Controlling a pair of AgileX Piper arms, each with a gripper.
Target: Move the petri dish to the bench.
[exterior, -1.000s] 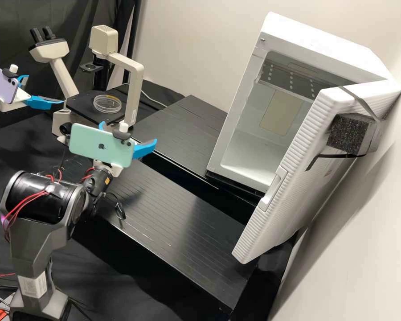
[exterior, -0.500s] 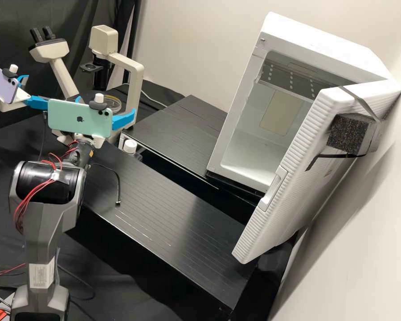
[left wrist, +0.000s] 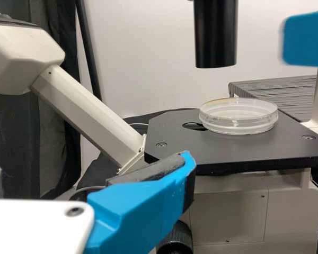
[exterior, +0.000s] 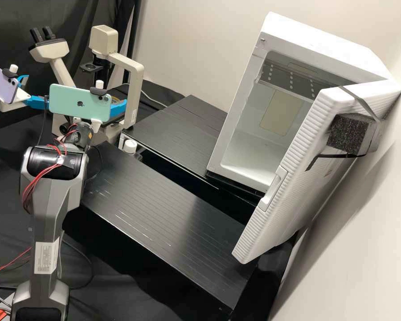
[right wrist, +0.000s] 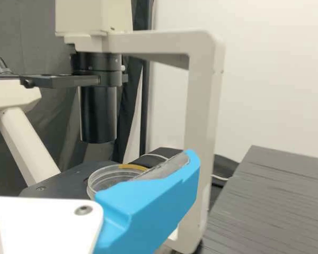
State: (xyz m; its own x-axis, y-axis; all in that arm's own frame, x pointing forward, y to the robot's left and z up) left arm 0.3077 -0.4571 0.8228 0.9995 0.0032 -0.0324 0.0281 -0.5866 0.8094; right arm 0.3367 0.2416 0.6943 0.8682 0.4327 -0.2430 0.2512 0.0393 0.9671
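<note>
While curtains (exterior: 13, 26) seemingly hang behind, the black stage (left wrist: 244, 151) bears the dish (left wrist: 238, 120).

2 black slatted platforms (exterior: 165, 214) lie with a dark gap between them, and a white cabinet (exterior: 316, 40) stands on the farther of the 2. The petri dish (left wrist: 241, 117) lies flat on the microscope's (left wrist: 85, 114) black stage (left wrist: 175, 145), by a round opening (left wrist: 191, 126).

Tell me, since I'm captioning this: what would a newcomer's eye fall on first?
Probably the big white cabinet, its door swung open at the high view's right. Next, the mint-green phone mounted on an arm, left of centre, then the clear petri dish on the black microscope stage.
</note>
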